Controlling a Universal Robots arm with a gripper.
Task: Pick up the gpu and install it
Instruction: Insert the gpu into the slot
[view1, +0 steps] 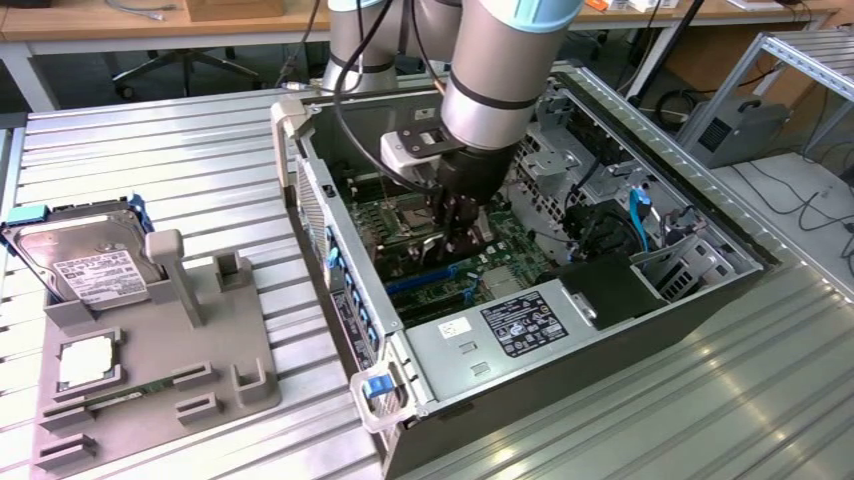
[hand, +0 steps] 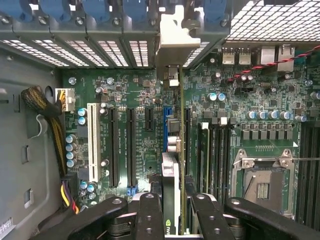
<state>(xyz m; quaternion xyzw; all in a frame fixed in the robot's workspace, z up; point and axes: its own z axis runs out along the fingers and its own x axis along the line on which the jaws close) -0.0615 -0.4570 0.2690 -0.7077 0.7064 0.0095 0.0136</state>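
Observation:
The gpu (hand: 171, 200) stands on edge inside the open computer case (view1: 340, 240), and my gripper (hand: 172, 205) is shut on it, one finger (hand: 149, 212) on each side. Its pale metal bracket (hand: 175, 37) sits against the rear slot openings below the blue latches. The card's edge runs along the blue expansion slot (hand: 165, 127) on the green motherboard (hand: 135, 150). I cannot tell whether it is pressed fully into the slot. In the exterior view my gripper (view1: 461, 230) reaches down into the middle of the case, holding the dark card (view1: 465, 245) above the motherboard (view1: 514, 265).
On the exterior view's left, a grey fixture (view1: 160, 370) holds a silver hard drive (view1: 87, 265), a green memory stick (view1: 127, 392) and a square chip (view1: 87, 360). Case walls, a drive cage (view1: 674, 265), cables (hand: 50, 120) and the CPU socket (hand: 262, 185) surround the gripper.

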